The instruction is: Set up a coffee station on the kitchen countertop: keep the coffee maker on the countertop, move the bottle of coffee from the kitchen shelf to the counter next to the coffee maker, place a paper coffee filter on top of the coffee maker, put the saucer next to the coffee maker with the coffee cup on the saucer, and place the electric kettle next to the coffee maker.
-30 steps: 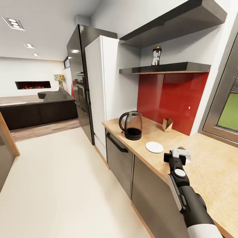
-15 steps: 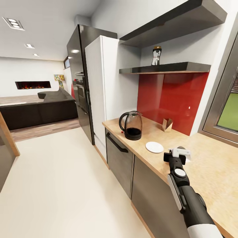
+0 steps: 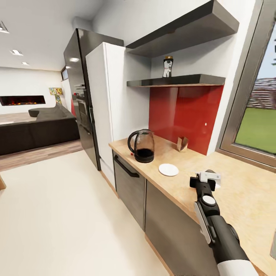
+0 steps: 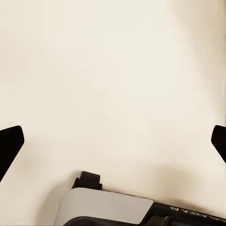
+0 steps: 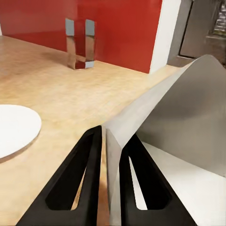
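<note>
Overhead, the right end effector (image 3: 209,177) holds the paper coffee filter (image 3: 211,175) above the countertop (image 3: 237,191), with the saucer (image 3: 168,169) and electric kettle (image 3: 142,146) farther left and the bottle of coffee (image 3: 167,67) on the shelf (image 3: 180,80). From the right wrist, fingers (image 5: 89,165) pinch the filter. From the left wrist, fingers (image 4: 9,146) stand wide over floor (image 4: 113,84).

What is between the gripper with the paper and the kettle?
Only the saucer lies flat on the countertop between the right gripper, shut on the paper coffee filter, and the electric kettle. It is low; nothing tall visibly blocks the way.
</note>
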Robot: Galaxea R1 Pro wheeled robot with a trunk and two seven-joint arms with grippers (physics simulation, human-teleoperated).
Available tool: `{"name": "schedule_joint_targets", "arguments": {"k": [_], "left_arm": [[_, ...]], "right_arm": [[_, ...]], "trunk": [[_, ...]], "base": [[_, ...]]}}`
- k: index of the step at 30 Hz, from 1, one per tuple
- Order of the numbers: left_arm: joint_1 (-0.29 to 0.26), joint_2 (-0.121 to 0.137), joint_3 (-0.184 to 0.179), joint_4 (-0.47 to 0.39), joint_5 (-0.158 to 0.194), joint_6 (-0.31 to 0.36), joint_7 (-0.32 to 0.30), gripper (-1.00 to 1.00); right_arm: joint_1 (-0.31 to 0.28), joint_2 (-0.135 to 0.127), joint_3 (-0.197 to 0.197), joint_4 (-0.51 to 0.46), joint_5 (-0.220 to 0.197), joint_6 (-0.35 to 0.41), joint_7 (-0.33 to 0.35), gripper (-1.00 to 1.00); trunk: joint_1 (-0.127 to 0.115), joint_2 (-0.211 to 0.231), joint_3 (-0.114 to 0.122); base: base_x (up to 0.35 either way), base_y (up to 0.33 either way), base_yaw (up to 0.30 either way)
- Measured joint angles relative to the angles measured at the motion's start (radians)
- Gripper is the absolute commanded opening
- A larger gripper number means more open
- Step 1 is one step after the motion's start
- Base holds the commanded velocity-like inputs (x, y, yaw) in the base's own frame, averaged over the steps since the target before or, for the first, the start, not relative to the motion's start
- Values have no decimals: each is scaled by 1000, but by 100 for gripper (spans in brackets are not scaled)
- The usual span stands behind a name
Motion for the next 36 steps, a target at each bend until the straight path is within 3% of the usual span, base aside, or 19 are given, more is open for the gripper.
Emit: {"name": "schedule_joint_targets", "arguments": {"k": [17,36], "left_arm": [[0,0,-1,1,0,1,-1,100],[0,0,0,1,0,0,-1,100]], "right_arm": [[14,-7,-1,-185,5,12,-1,-100],[34,-9,-4,-227,7,11,-2,-100]], "trunk": [[0,0,3],[0,0,3]], "base": [[-264,0,-45],[-12,0,-244]]}}
